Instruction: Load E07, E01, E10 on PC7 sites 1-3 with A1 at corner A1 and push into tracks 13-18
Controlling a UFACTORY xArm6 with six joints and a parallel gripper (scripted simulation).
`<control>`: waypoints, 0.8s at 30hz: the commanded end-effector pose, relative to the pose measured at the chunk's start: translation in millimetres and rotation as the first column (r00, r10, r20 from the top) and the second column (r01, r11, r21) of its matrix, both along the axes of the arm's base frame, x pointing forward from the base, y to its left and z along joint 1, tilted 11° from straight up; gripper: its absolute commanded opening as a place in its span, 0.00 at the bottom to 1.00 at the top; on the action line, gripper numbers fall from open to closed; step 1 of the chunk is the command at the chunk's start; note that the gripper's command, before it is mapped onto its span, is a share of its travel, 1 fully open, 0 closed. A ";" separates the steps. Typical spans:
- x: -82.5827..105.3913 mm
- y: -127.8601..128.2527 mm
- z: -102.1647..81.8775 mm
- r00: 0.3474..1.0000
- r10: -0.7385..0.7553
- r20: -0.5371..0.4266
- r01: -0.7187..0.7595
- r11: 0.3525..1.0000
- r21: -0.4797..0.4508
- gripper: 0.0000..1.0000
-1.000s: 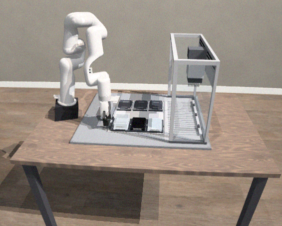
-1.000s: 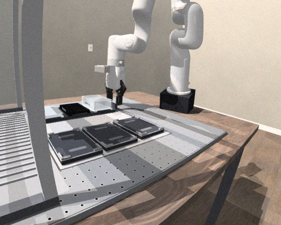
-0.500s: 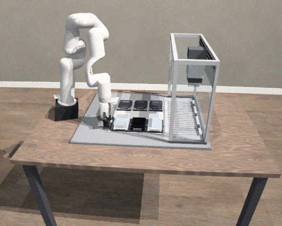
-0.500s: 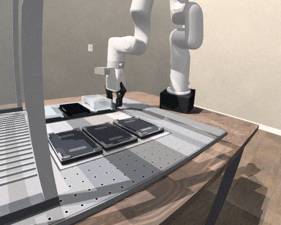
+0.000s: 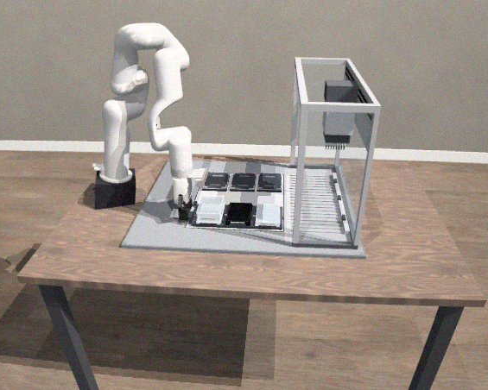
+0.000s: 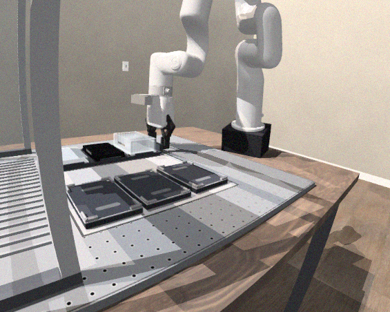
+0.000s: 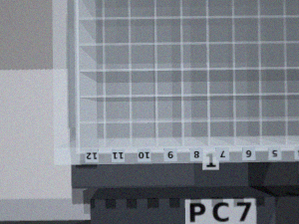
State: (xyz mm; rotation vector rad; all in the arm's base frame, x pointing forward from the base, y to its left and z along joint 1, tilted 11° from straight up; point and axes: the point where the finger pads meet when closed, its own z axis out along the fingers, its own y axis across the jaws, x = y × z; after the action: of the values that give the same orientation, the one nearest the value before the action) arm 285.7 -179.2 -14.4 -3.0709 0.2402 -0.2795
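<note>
I see a wooden table (image 5: 251, 276) on dark angled legs (image 5: 67, 336), standing on a wood-plank floor (image 5: 467, 207). Behind it I see a plain beige-grey wall (image 5: 243, 65) with a white baseboard (image 5: 437, 155) along its foot. In the exterior view I find a small white wall plate (image 6: 125, 65) on the far wall, and blocky shadows (image 6: 346, 238) on the floor beside the table.

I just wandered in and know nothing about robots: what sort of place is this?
Probably a laboratory automation bench. A white arm lowers its open claw beside gridded sample plates on a carrier labelled PC7, next to a framed instrument with loading rails.
</note>
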 end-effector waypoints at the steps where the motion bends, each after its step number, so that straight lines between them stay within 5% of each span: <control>1: 3.4 -1.0 1.0 1.000 0.000 0.002 0.000 1.000 -0.001 0.82; 24: 23.9 -4.3 4.8 1.000 0.000 0.002 0.000 1.000 -0.001 0.82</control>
State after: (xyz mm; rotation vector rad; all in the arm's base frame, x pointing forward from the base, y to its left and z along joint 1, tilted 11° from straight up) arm 305.0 -182.2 -11.1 -3.0703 0.2400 -0.2805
